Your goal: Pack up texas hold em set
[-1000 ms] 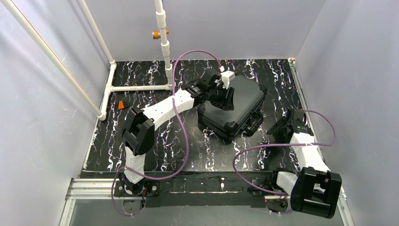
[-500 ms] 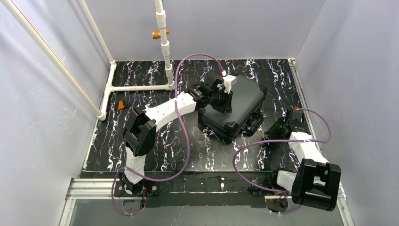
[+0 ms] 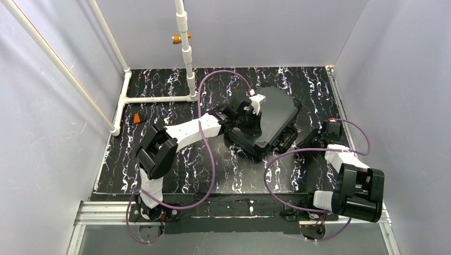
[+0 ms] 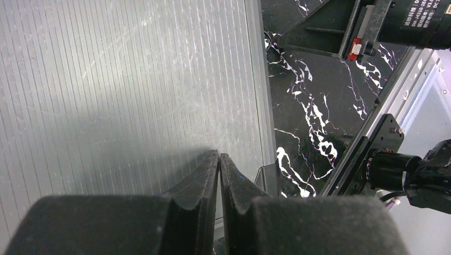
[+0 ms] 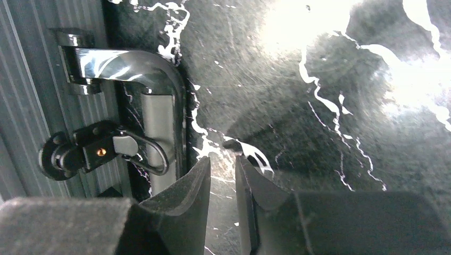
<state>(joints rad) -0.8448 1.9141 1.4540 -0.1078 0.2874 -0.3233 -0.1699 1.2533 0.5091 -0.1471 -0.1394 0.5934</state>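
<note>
Left arm (image 3: 189,129) extends forward, left gripper (image 4: 219,155) resting atop the case (image 3: 277,112).

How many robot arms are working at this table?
2. The left arm reaches onto the black case; the right arm sits just right of the case. None looks hidden.

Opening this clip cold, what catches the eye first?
The closed black case sits mid-table toward the far side, with the left gripper down on its ribbed lid, jaws pressed together. The right gripper hangs low over the marbled table beside the case's handle, jaws slightly apart and empty. A small orange piece lies alone near the table's left edge.
</note>
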